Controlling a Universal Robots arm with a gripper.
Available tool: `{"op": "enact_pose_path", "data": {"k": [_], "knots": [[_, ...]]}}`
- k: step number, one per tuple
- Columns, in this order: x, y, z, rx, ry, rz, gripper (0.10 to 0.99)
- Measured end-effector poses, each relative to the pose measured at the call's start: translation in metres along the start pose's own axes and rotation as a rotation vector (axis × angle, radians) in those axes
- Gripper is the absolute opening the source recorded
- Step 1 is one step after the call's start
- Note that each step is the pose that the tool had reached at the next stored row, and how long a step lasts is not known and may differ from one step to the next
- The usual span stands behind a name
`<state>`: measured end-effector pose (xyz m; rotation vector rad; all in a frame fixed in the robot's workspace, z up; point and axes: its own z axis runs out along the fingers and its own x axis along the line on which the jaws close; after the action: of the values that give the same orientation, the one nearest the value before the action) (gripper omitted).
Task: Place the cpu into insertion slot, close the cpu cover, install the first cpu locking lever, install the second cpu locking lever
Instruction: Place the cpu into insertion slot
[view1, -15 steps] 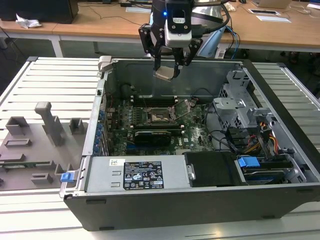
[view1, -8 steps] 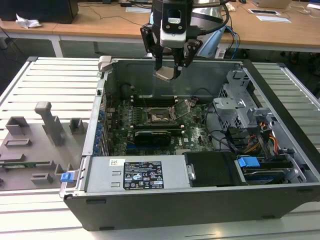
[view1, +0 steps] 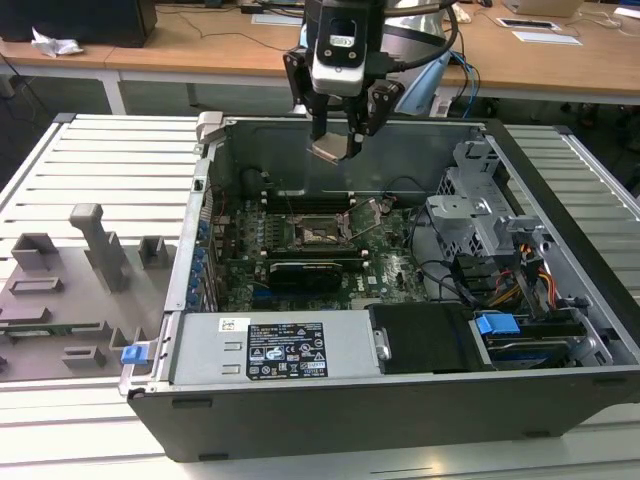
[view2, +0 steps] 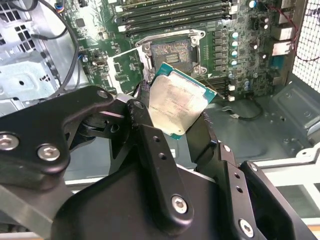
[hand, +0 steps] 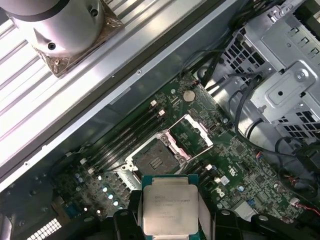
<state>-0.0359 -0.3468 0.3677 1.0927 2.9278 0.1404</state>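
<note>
A pale slatted bench (view1: 100, 160) carries the open computer case (view1: 400, 400), with wooden desks behind. In the exterior view the claw (view1: 335, 138) hangs well above the motherboard (view1: 400, 270), clamped on the cpu (view1: 330, 152), which looks tilted. In the second wrist view the fingers (view2: 145, 125) pinch the chip's edges, and the cpu cover (view2: 127, 67) stands swung open beside the bare insertion slot (view2: 171, 52). In the first wrist view the chip is well apart from the slot. To seat it well, I judge: level it, square its corners to the socket and lower it straight, without sliding.

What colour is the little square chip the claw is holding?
The cpu is pale silvery-beige with a green rim, clearest in the second wrist view.
</note>
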Motion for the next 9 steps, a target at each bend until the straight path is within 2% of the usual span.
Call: {"op": "enact_pose_path", "data": {"k": [3, 9], "knots": [[0.0007, 0.0007, 0.0006, -0.001, -0.003, 0.029, 0.533], [0.0044, 0.0046, 0.0054, -0.001, -0.0051, 0.051, 0.533]]}}
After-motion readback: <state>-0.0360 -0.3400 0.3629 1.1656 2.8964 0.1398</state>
